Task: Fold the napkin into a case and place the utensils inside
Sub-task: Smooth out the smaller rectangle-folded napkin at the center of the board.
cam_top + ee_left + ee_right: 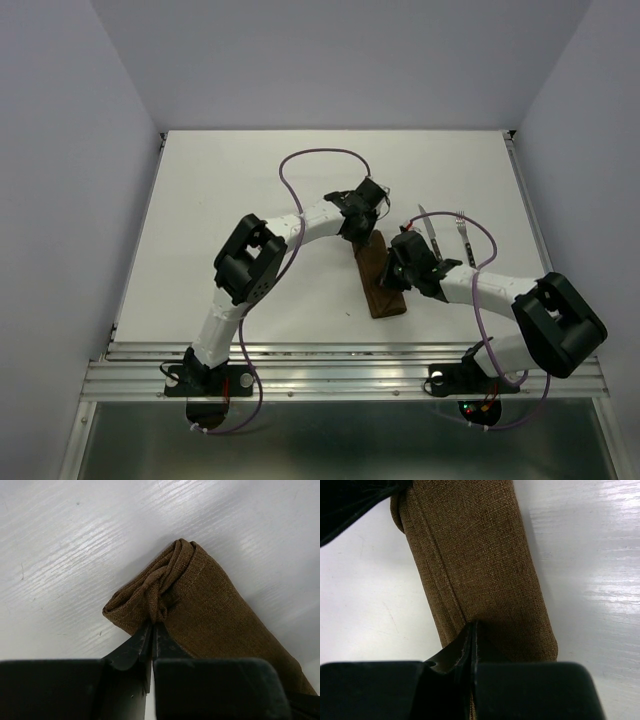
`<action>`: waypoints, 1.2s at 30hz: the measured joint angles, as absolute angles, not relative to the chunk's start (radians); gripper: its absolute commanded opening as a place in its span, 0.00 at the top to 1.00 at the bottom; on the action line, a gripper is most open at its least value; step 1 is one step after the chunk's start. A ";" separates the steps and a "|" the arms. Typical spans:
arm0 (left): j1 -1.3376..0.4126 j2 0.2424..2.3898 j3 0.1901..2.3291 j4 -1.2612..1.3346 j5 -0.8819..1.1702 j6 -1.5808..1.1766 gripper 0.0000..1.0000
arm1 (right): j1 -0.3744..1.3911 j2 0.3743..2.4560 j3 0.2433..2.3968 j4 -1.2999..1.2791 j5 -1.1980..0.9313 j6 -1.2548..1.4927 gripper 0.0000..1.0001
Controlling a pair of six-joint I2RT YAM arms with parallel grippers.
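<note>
Case (386,297): narrow folded cloth, table (250,180) centre; folding looks done.
Left gripper (152,625): pinching case's bunched far end.
Right gripper (472,627): closed, tips at case's near seam.
Knife (428,228), fork (463,232): right of case, not yet inside.

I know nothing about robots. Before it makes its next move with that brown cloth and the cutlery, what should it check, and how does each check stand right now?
1. Case folded into a narrow strip, lying on the table: ok.
2. Left jaws gripping the case's far end: ok, closed on a bunched fold.
3. Right jaws holding the case: cannot tell. They are shut with their tips on the cloth, but no pinched layer shows.
4. Knife and fork in view, side by side to the right of the case: ok.
5. Opening ready for the cutlery: cannot tell, none shows.
6. Cutlery inside the case: not ok, both lie outside.
</note>
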State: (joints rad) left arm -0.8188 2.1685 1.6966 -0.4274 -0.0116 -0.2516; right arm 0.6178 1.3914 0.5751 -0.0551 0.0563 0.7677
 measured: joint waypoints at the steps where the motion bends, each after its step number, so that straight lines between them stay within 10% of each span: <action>1: -0.819 2.170 1.702 -0.429 -0.013 -0.252 0.95 | 0.618 1.389 0.575 -0.059 0.058 0.768 0.99; 36: -0.757 2.178 1.738 -0.464 0.228 -0.234 1.00 | 0.574 1.540 0.830 -0.131 0.111 0.751 0.99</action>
